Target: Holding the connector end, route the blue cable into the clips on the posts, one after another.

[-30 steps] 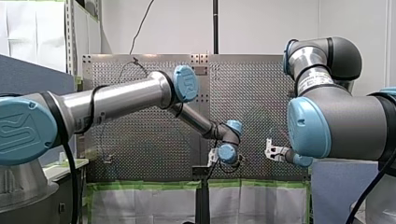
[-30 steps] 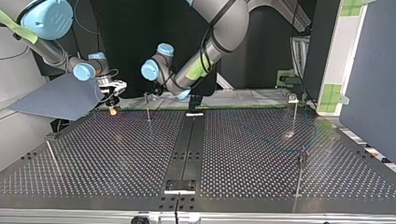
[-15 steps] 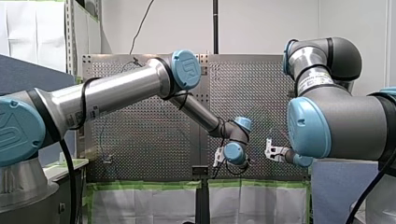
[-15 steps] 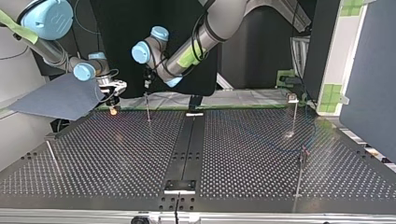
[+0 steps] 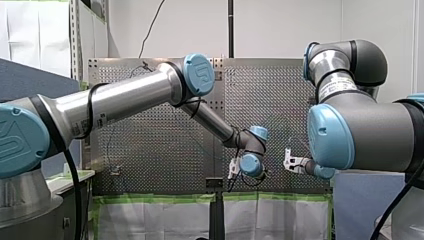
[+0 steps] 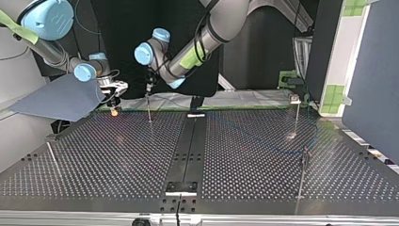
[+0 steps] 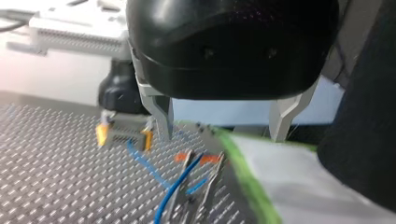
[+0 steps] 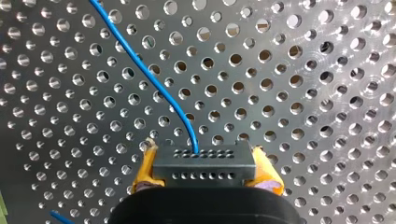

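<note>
Left gripper [image 7: 223, 136] has shifted sideways since a second ago and now hangs above the post clip [image 7: 201, 164], spread wide. Right gripper [image 8: 203, 178] is unmoved, clamped on the connector [image 8: 203, 163]; the blue cable [image 8: 140, 65] trails across the tabletop [image 8: 303, 93].

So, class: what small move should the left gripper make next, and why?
Probably lower the left gripper onto the cable at the clip. It is open above them, while the right gripper holds the connector.

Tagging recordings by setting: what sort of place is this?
Probably a robotics lab bench: a perforated metal table, thin clip posts standing on it, and my right gripper holding a blue cable by its connector.
</note>
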You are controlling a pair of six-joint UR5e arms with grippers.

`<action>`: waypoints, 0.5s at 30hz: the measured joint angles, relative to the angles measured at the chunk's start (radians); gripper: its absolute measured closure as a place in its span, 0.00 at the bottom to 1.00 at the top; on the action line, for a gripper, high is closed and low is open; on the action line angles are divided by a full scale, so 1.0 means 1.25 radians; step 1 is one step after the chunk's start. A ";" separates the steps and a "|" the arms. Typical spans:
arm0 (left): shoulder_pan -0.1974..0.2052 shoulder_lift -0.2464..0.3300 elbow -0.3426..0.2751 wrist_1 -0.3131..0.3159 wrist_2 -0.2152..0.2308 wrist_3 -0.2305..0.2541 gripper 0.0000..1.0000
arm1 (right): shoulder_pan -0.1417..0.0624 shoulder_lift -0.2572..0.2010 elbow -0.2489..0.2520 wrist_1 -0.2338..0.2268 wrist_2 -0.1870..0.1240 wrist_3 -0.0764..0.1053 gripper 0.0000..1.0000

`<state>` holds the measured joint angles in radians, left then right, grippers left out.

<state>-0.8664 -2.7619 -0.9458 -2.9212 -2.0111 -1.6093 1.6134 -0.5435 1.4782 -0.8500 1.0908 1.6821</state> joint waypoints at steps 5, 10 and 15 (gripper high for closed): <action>0.003 -0.001 0.000 0.016 -0.022 -0.004 0.00 | 0.001 0.000 0.000 0.000 0.000 0.001 1.00; 0.003 -0.001 0.000 0.016 -0.025 -0.005 0.00 | 0.001 0.000 0.000 0.001 0.000 0.000 1.00; 0.003 -0.001 0.000 0.013 -0.028 -0.007 0.00 | 0.001 0.000 0.000 0.001 0.001 0.000 1.00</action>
<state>-0.8631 -2.7631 -0.9459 -2.9048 -2.0461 -1.6182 1.6146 -0.5438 1.4783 -0.8485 1.0918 1.6817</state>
